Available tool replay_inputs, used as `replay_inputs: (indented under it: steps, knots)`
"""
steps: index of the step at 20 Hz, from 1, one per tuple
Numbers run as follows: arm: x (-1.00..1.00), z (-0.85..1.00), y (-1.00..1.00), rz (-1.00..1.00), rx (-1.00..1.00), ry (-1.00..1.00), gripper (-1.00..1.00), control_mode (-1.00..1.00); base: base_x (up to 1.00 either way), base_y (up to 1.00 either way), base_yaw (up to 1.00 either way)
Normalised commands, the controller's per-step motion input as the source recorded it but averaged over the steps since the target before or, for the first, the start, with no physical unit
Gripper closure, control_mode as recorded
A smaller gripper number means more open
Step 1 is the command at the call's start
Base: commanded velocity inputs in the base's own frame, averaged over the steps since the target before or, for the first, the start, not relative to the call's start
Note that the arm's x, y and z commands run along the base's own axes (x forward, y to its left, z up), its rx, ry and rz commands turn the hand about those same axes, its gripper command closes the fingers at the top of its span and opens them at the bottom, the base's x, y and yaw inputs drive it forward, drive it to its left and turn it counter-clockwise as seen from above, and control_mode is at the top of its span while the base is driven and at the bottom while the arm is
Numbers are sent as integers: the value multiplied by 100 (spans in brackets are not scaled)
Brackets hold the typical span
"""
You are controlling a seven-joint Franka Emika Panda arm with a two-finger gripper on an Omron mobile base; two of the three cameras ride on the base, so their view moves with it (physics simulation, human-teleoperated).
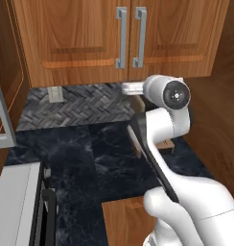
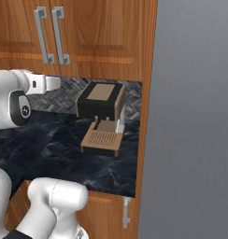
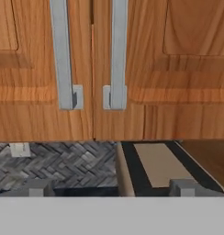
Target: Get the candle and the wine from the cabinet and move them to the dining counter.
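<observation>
Facing the cabinet [image 3: 132, 69], both doors closed — so the candle and the wine presumably sitting hidden inside, nothing of either visible. Reading left to right in the hand view: left grey bar handle [image 3: 62, 55] just left of centre, door seam, right grey bar handle [image 3: 118, 55], then plain panelled wood toward the right edge. Gripper [image 3: 109, 188] sitting at bottom centre, fingertips [image 3: 38, 188] spread wide apart, pinching nothing. Below the doors: herringbone tiles [image 3: 58, 165] at lower left, coffee machine [image 3: 155, 165] at lower right. Judging ahead: handles rigid, best taken mid-bar; bottle likely heavy, slick, breakable — gripping the body rather than the thin neck; candle light, probably glassy and fragile, needing a gentle squeeze across its sides.
</observation>
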Motion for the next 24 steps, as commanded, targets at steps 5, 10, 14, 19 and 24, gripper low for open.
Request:
replay_inputs:
  steps: [5, 10, 14, 19, 24]
  knots:
    - [2, 47, 0, 5, 0, -19, -100, -100, 0, 0, 0]
    - [2, 51, 0, 4, 0, -18, -100, -100, 0, 0, 0]
    - [12, 47, 0, 3, 0, -15, -100, -100, 0, 0, 0]
    - [21, 36, 0, 0, 0, -9, -100, -100, 0, 0, 0]
    - [39, 3, -6, 0, 0, -2, -100, -100, 0, 0, 0]
